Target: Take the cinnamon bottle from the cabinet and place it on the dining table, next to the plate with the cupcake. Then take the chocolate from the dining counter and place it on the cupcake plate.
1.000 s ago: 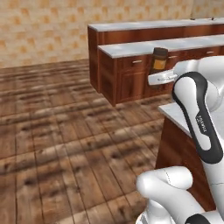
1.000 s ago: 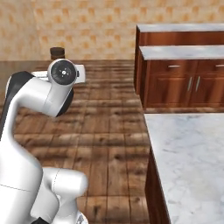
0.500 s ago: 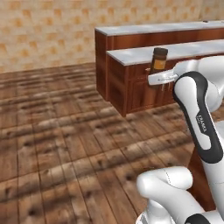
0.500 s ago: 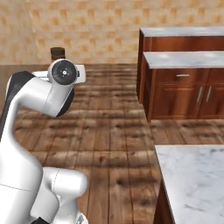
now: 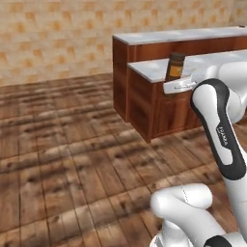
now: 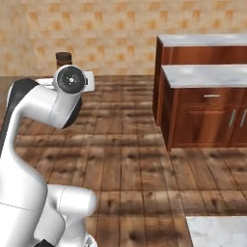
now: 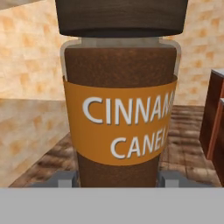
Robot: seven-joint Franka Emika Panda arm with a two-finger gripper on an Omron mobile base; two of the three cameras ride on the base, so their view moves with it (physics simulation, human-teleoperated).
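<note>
My gripper [image 7: 118, 179] is shut on the cinnamon bottle [image 7: 120, 109], a dark brown cylinder with an orange label and a darker cap. It holds the bottle upright, up in the air in front of my arm. In the left base view the cinnamon bottle [image 5: 174, 66] stands above the white hand, against the counters behind. In the right base view just the cap of the cinnamon bottle [image 6: 63, 59] peeks over the wrist. A corner of a white-grey marble slab [image 6: 217, 232] shows at the lower right. The plate, cupcake, chocolate and wall cabinet are out of view.
Two marble-topped reddish-brown counters [image 5: 159, 36] [image 6: 207, 75] with drawers stand ahead on the right. A wooden plank floor [image 5: 62, 159] spreads wide to the left and in front. A tan tiled wall [image 6: 96, 34] closes the back.
The whole scene has shifted as the base moved: the counters slid to the right and the near marble slab dropped toward the picture's corner. The bottle stays in the gripper.
</note>
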